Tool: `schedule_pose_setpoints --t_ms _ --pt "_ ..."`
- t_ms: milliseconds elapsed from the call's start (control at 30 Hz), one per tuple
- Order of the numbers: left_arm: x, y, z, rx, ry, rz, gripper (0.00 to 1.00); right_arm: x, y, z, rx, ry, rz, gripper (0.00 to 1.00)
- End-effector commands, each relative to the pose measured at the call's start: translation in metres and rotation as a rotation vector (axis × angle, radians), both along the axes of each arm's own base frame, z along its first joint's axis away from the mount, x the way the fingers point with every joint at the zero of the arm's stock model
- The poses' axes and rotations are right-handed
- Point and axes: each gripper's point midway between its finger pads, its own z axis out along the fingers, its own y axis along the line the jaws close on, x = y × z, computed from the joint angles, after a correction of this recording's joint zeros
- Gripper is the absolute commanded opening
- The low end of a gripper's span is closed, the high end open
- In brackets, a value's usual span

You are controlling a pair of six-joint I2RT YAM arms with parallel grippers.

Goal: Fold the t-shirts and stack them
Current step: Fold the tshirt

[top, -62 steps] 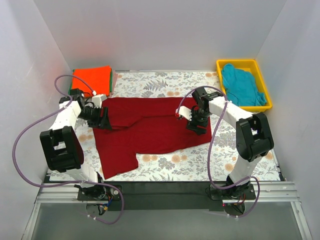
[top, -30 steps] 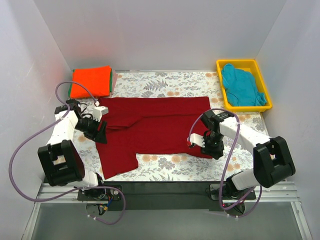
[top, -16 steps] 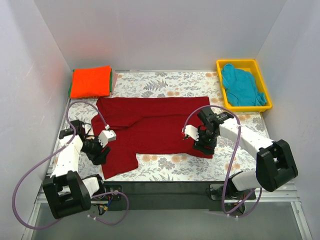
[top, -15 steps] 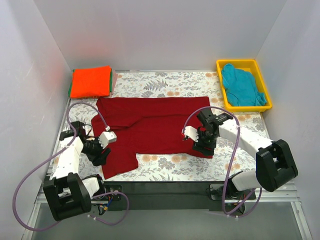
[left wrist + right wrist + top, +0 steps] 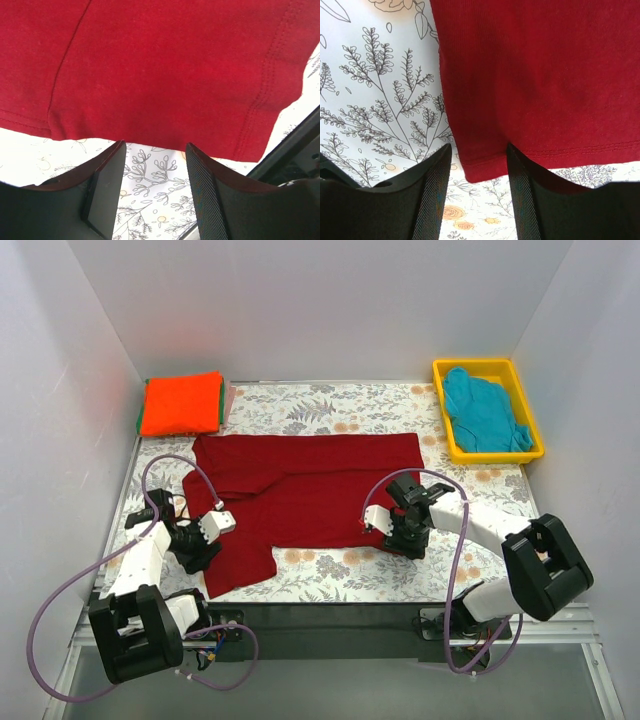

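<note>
the yellow bin is sitting at 1 o'clock on the floral counter, holding one crumpled teal t-shirt. the maroon t-shirt is lying spread out at the middle. at 10 o'clock, a folded orange t-shirt is lying on others whose green and pink edges are peeking out. the left gripper is poised, fingers spread wide, at the maroon hem at 8 o'clock. the right gripper is spread over its 5 o'clock corner, pinching nothing.
</note>
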Motion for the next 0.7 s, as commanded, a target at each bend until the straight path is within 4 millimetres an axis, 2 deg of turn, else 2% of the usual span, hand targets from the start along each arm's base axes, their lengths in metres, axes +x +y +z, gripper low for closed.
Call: schedule_pose_setpoints --t_ms 0,367,467,667 --pt "0.008 0.003 0.001 0.011 -0.037 -0.02 0.49 -0.002 -0.001 0.0 0.002 -0.018 -0.013 0.54" --pt "-0.009 0.006 -0.018 0.058 -0.027 -0.059 0.46 -0.004 -0.009 0.019 0.0 -0.08 -0.038 0.57" --pt "-0.014 0.008 -0.023 0.074 -0.014 -0.066 0.42 -0.007 -0.011 0.013 -0.016 -0.059 -0.033 0.54" --pt "-0.014 0.009 -0.021 0.076 -0.002 -0.077 0.36 -0.009 -0.013 -0.008 -0.037 -0.034 -0.018 0.49"
